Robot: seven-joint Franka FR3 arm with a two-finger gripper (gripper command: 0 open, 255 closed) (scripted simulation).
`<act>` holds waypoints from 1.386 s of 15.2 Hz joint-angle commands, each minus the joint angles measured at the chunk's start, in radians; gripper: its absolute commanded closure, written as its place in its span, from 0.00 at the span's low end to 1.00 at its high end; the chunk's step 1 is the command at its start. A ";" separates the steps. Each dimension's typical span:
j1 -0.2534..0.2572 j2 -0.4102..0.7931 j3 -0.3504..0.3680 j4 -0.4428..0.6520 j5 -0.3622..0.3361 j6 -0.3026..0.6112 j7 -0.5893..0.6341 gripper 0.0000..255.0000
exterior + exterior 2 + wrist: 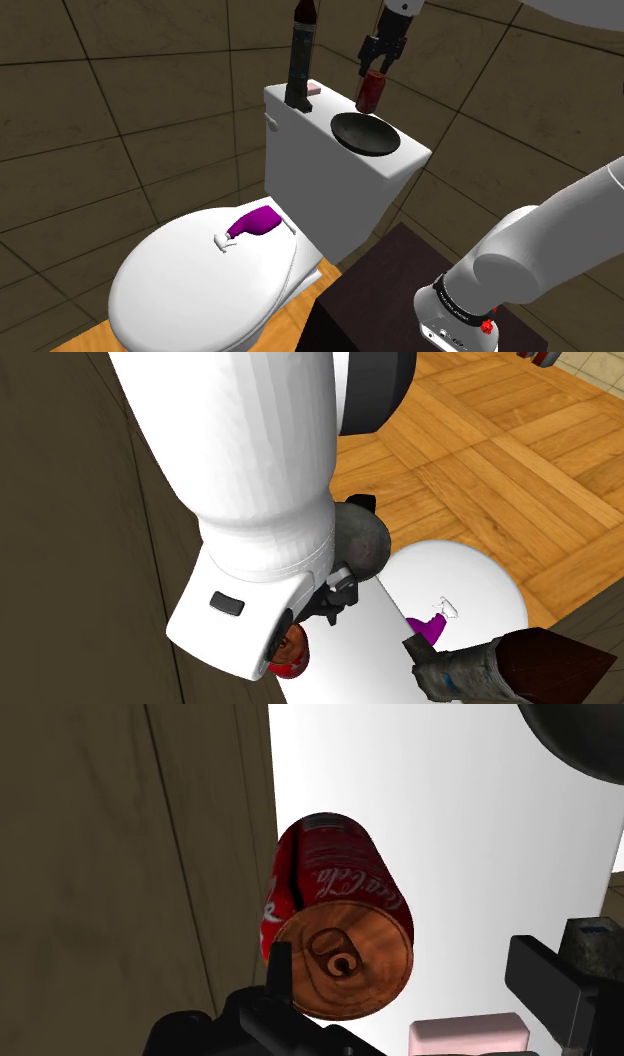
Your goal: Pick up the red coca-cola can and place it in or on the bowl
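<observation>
I see my claw [375,66] open wide just over the can [370,92], which stands on the tank [318,122] by the bowl [365,135], not gripped.

Home bathroom, white toilet with a closed oval lid [190,290], boxy white cistern [320,195] behind it, dark brown large-tiled walls [120,100], light wooden parquet floor [500,462].

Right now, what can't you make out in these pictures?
Can: second exterior view, mostly hidden behind the arm.
Bowl: wrist view, cut off by the picture's edge.
Dark bottle: shoulder view, top cut by the edge.
Pink block: wrist view, cut by the edge; identity unclear.
</observation>
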 commanded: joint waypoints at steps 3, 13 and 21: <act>-0.014 0.036 -0.015 0.053 0.003 -0.053 -0.007 1.00; -0.023 0.076 -0.008 0.235 0.010 -0.196 -0.012 1.00; -0.117 -0.096 -0.038 -0.085 0.144 -0.056 -0.081 0.00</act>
